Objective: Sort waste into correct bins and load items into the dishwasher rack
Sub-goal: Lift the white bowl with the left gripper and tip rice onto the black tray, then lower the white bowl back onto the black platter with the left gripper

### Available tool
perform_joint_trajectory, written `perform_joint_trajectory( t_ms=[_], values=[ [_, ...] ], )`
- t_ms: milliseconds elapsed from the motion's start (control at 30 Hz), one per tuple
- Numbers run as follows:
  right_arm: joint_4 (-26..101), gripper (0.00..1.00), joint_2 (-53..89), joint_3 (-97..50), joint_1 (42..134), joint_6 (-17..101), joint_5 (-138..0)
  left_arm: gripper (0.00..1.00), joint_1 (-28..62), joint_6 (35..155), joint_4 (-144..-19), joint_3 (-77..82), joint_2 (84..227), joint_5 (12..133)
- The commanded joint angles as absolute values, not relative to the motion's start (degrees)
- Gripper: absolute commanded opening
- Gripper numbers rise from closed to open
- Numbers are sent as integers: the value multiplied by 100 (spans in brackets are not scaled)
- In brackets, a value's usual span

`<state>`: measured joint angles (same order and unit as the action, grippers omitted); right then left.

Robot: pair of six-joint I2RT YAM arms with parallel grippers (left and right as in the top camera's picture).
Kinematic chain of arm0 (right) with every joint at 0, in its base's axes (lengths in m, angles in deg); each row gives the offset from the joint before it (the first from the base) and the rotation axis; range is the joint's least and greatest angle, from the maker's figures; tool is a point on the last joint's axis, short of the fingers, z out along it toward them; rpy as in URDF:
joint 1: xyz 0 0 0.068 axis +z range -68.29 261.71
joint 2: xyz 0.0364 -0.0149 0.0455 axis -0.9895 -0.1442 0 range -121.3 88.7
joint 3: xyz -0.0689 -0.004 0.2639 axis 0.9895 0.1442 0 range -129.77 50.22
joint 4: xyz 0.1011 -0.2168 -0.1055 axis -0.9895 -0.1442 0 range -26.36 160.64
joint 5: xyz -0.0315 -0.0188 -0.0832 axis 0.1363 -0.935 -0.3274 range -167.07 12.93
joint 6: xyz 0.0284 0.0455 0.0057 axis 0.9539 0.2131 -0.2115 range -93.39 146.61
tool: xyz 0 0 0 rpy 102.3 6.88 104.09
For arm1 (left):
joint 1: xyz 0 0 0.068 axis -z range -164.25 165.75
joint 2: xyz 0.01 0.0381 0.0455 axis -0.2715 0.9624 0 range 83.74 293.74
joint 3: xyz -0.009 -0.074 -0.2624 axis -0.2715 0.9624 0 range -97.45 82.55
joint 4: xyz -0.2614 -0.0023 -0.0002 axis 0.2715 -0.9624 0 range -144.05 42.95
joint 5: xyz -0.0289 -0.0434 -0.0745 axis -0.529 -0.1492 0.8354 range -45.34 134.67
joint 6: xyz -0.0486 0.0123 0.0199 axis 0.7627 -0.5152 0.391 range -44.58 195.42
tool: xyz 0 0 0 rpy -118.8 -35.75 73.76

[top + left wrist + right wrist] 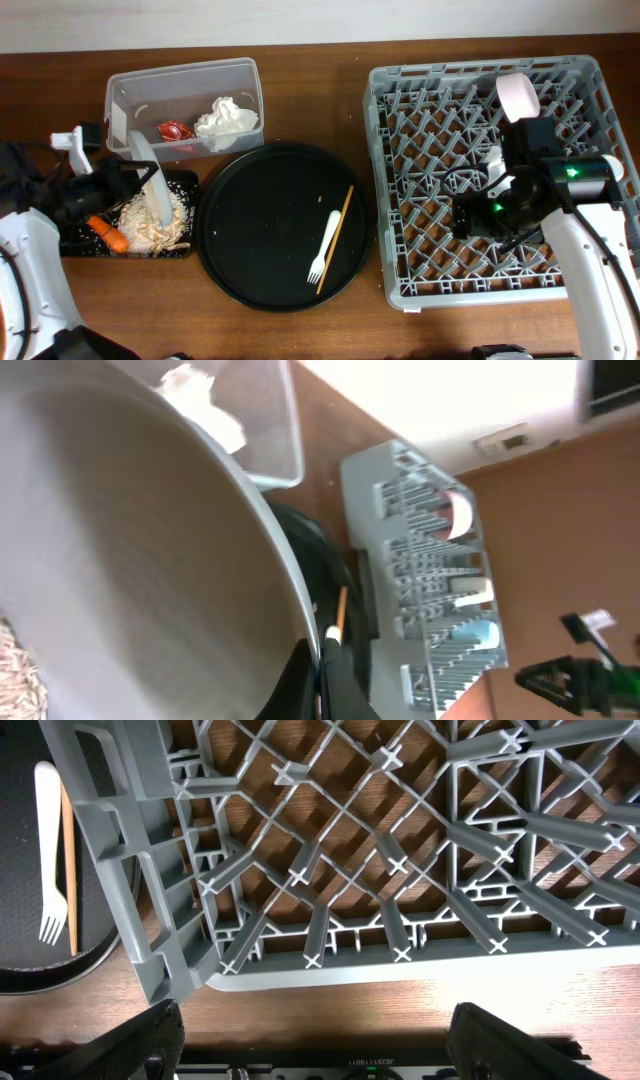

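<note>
left gripper (322,678): we see its dark fingers clamped on the rim of the pale plate (154,190). the plate stands tilted on edge over the shallow black tray (75,245). this tray holds beige scraps (150,230) and an orange carrot piece (105,232) just beside them.

right gripper (315,1020): fingers spread wide, nothing between them. it hangs over the dishwasher rack (400,130), above bare lattice floor.

clear tub (185,67): located behind the black tray. it contains a red wrapper (174,130) and a crumpled white napkin (226,117), lying side by side.

round black tray (250,230): located between the two bins and the rack. we find the white fork (325,245) and a wooden chopstick (335,240) on its right part, lying close together and roughly parallel.

rack contents: a cream-pink bowl (518,95) stands on edge near the far right corner. in the left wrist view we also make out a white cup (470,592) and a light blue cup (482,634) — both among the pegs, in line with the bowl.
</note>
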<state>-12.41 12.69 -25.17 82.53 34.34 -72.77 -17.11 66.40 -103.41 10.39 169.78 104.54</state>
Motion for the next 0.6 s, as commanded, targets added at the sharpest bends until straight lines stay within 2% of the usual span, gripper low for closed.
perform_joint_trajectory(
  t_ms=[0, 100, 300, 400, 433, 467, 567],
  values=[
    [-1276, 89, 1306, -2585, 8216, 3440, -7325, 0, -2017, 5768, -10330, 1225, 16860, 11833],
    [-1300, 88, 1306, -2585, 8218, 3440, -7325, 0, -2288, 5253, -10322, 1496, 16860, 12789],
    [-1300, 89, 1306, -2585, 8216, 3440, -7325, 0, -2697, 5126, -10173, 1983, 16860, 13438],
    [-1300, 89, 1306, -2585, 8216, 3440, -7325, 0, -2697, 5108, -10156, 1985, 16860, 13433],
    [-1298, 89, 1306, -2585, 8216, 3440, -7327, 0, -2697, 5307, -10171, 1983, 16869, 12944],
    [-1300, 89, 1306, -2585, 8216, 3440, -7325, 0, -2697, 5141, -10236, 1985, 16869, 13366],
    [-1293, 89, 1306, -2585, 8216, 3440, -7325, 0, -2659, 5065, -10254, 1977, 16862, 13466]
  ],
)
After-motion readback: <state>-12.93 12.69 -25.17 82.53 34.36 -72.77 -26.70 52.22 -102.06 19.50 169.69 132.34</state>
